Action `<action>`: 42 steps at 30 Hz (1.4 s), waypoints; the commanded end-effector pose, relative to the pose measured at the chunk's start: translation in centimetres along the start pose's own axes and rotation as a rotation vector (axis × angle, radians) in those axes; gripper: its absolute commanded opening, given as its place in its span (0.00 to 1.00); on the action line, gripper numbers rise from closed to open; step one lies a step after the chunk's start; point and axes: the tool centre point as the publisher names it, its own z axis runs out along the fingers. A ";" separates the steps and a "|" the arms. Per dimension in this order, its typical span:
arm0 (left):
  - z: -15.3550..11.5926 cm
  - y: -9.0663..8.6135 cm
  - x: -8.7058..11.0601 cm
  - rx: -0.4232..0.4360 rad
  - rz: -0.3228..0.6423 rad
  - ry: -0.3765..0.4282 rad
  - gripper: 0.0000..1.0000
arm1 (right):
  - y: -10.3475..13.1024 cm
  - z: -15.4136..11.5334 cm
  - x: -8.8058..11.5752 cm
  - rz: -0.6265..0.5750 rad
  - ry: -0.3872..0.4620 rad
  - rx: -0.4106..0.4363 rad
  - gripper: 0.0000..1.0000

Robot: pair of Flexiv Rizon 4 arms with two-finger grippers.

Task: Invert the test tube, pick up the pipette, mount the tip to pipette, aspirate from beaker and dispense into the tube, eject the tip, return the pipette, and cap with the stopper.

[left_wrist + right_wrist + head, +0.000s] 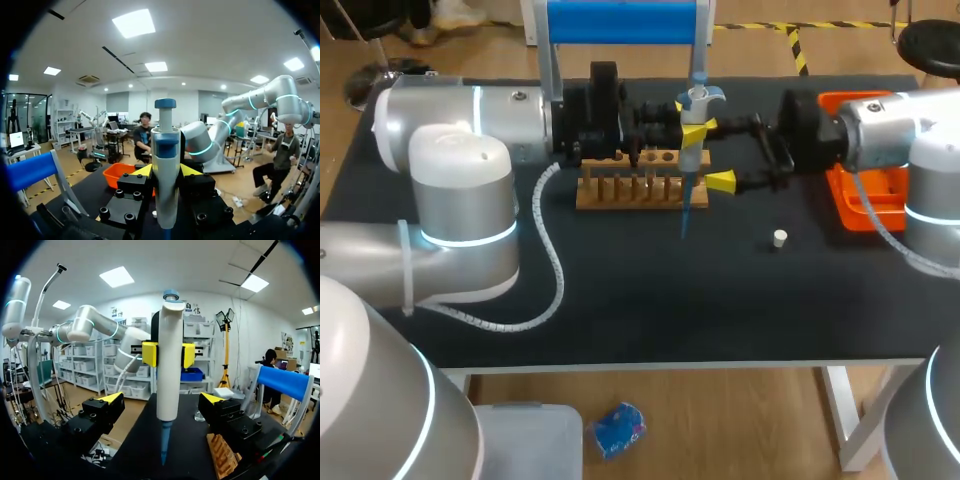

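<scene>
Left gripper (166,171) clenched on the pipette (169,360): a yellow fingertip pressed on each side of the white body, about halfway up, plunger knob above the fingers. Pipette upright, blue tip (163,442) mounted and pointing down, clear of the table (650,290).

Right gripper (161,401) spread wide, holding nothing. Its two fingers (111,399) stand either side of the pipette's lower end, well apart from it, no contact.

Head view only: the two grippers meet from opposite sides. A wooden rack (630,190) sits just below and beside the left gripper, with the pipette tip hanging in front of its right end. A white stopper (779,238) lies on the table on the near side of the right gripper, apart from it. An orange tray (840,185) is behind the right gripper, under its arm.

The right wrist view shows the left fingertips' grip on the pipette from the far side (clearest view of the grip), plus the rack's end beside its own finger. The left wrist view shows the tray beyond the pipette; the blue tip is hidden there.
</scene>
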 end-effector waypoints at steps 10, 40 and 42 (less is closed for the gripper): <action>0.0 0.8 0.0 0.026 -0.002 -0.018 0.00 | 0.1 2.0 -1.1 0.004 0.041 -0.042 1.00; 0.2 1.4 0.1 -0.004 -0.007 -0.020 0.00 | 0.2 3.0 -1.9 0.025 0.067 -0.062 0.51; 0.2 1.5 0.1 -0.004 -0.008 -0.023 0.00 | 0.3 3.0 -1.9 0.023 0.067 -0.063 0.51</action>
